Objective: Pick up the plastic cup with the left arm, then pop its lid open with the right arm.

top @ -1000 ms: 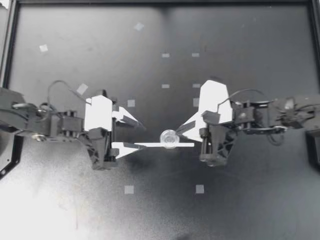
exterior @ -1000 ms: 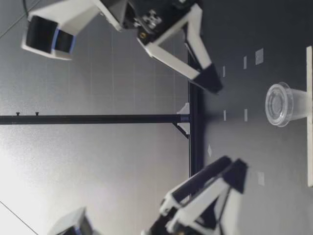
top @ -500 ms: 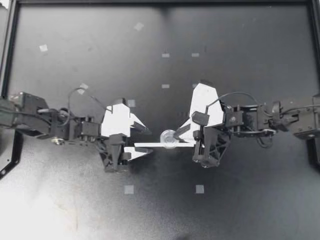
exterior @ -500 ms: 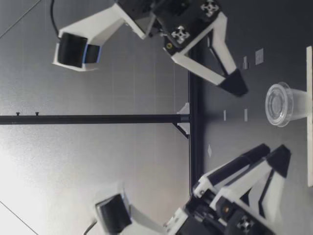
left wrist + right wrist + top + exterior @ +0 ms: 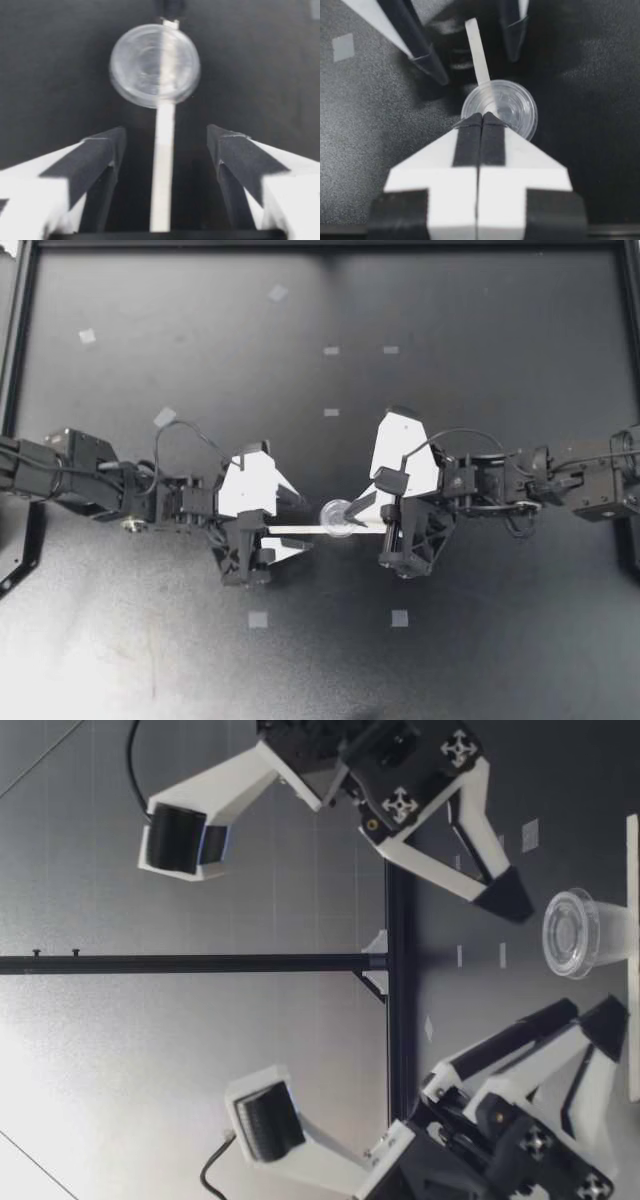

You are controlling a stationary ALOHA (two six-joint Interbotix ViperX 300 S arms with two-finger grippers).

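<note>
My left gripper point(image 5: 303, 522) sits left of the clear cup point(image 5: 336, 517), fingers apart either side of the white strip point(image 5: 285, 529). The strip crosses the cup. My right gripper point(image 5: 353, 512) has fingers pressed together, tips at the cup's right rim.

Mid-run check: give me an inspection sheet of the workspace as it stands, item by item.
Surface: black table, no spills seen.
Job's things: clear cup upright mid-table; white strip lying flat, under or beside the cup's base, cannot tell which.
Clutter: tape squares scattered on the surface; nothing else seen.
Claws: left claw open, the strip's end between its fingers, untouched; right claw shut, tips by the cup's rim.
Cables: left cable loop and right cable loop arch above the wrists, away from the cup.
Surroundings: black frame round the table; upright post beyond it.
</note>
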